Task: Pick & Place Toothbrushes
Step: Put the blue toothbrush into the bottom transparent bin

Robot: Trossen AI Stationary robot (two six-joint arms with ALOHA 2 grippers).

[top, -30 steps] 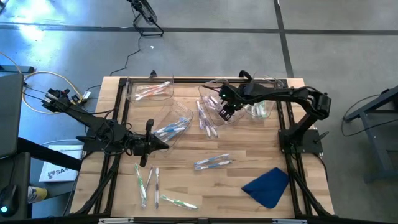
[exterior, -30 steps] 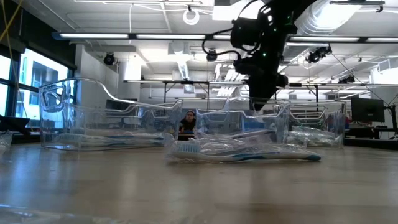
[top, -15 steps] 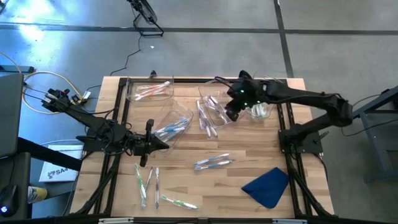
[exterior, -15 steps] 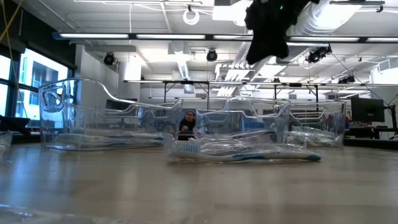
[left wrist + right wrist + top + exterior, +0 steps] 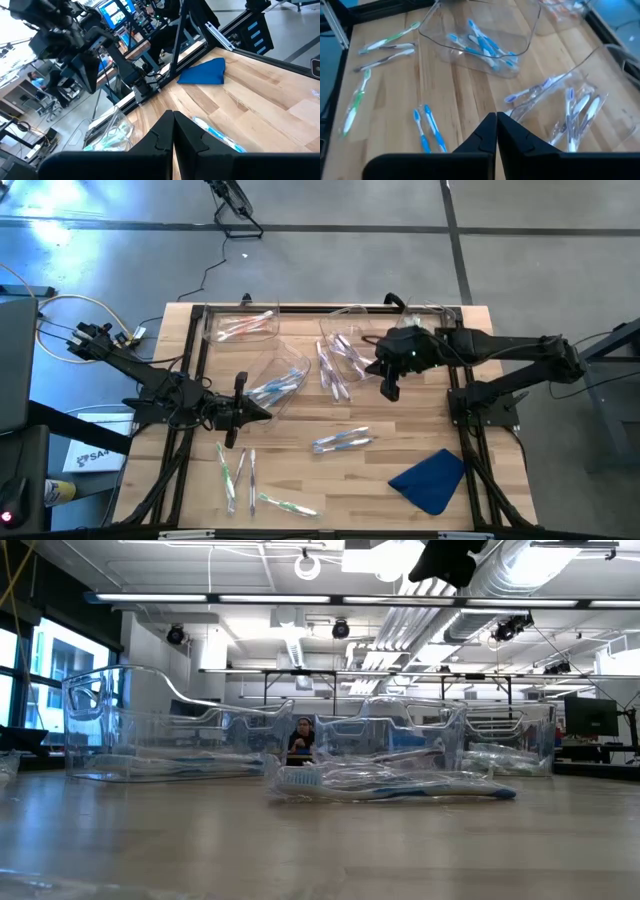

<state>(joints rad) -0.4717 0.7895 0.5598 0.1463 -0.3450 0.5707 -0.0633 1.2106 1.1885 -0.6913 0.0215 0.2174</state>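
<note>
Two blue toothbrushes lie side by side on the table's middle; they also show in the right wrist view and the low view. Two green and two purple-grey toothbrushes lie near the front left. Clear bins hold blue brushes, purple brushes and pink brushes. My right gripper is shut and empty, high above the table beside the purple bin; its fingers show in the right wrist view. My left gripper is shut and empty at the left, by the blue bin.
A blue cloth lies at the front right corner. A black frame rail runs along the table's right side. Bare wood lies between the blue pair and the cloth. A person sits in the room behind the table.
My right gripper has risen from over the purple bin, almost out of the top of the low view, and has gone a little toward the table's right and near edges. The toothbrushes and bins have stayed where they were.
</note>
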